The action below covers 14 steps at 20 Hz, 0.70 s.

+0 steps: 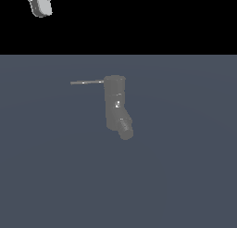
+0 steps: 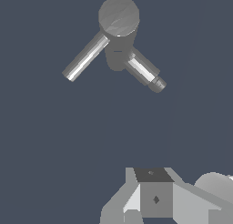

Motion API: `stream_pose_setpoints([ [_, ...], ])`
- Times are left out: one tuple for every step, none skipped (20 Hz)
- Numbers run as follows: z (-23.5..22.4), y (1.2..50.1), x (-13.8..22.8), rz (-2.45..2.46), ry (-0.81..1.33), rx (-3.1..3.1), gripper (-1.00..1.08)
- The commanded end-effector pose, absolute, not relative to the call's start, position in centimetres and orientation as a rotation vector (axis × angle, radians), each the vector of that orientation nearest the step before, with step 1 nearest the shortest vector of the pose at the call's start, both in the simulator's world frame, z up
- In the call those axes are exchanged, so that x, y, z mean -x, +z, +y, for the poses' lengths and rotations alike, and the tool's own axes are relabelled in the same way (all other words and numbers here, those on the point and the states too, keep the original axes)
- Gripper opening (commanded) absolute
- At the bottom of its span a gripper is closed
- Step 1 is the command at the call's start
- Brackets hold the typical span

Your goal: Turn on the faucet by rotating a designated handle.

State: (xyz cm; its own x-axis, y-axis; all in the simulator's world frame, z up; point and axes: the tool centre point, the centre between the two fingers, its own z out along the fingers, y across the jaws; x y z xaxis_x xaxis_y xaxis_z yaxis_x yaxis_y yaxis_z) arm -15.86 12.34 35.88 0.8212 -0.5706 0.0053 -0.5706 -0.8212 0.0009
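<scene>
The faucet (image 1: 115, 102) is a dark grey upright cylinder standing mid-floor, its short angled spout (image 1: 124, 129) at the lower end. The handle (image 1: 87, 82), a thin light-grey rod, sticks out from the faucet's top toward the exterior view's left. In the wrist view I look down on the faucet's round cap (image 2: 119, 16), with the handle (image 2: 85, 58) and the spout (image 2: 145, 73) spreading from it. My gripper (image 1: 40, 7) hangs high at the exterior view's upper left, far from the handle. Only blocky grey parts of the gripper (image 2: 154, 196) show in the wrist view, so its jaw gap is unclear.
A flat dark blue-grey floor (image 1: 185, 176) spreads around the faucet. A black background lies beyond its far edge.
</scene>
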Motion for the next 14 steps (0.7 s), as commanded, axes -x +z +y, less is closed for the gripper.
stream_pose_setpoints([
  [13.1, 34.8, 14.6, -1.016, 0.006, -2.973, -1.00],
  [13.3, 34.4, 14.1, -1.045, 0.006, -2.963, -1.00],
  [13.6, 33.9, 13.6, -1.075, 0.005, -2.953, -1.00],
  [13.8, 33.5, 13.1, -1.103, 0.005, -2.943, -1.00],
  [14.0, 33.1, 12.6, -1.132, 0.005, -2.933, -1.00],
  [14.2, 32.7, 12.1, -1.160, 0.004, -2.922, -1.00],
  [14.4, 32.3, 11.6, -1.188, 0.004, -2.912, -1.00],
  [14.6, 31.9, 11.1, -1.215, 0.003, -2.901, -1.00],
  [14.8, 31.5, 10.6, -1.242, 0.003, -2.890, -1.00],
  [15.0, 31.1, 10.1, -1.269, 0.003, -2.879, -1.00],
  [15.1, 30.7, 9.6, -1.296, 0.002, -2.867, -1.00],
  [15.2, 30.3, 9.1, -1.322, 0.002, -2.856, -1.00],
  [15.4, 30.0, 8.6, -1.348, 0.002, -2.844, -1.00],
  [15.5, 29.6, 8.1, -1.373, 0.001, -2.832, -1.00],
])
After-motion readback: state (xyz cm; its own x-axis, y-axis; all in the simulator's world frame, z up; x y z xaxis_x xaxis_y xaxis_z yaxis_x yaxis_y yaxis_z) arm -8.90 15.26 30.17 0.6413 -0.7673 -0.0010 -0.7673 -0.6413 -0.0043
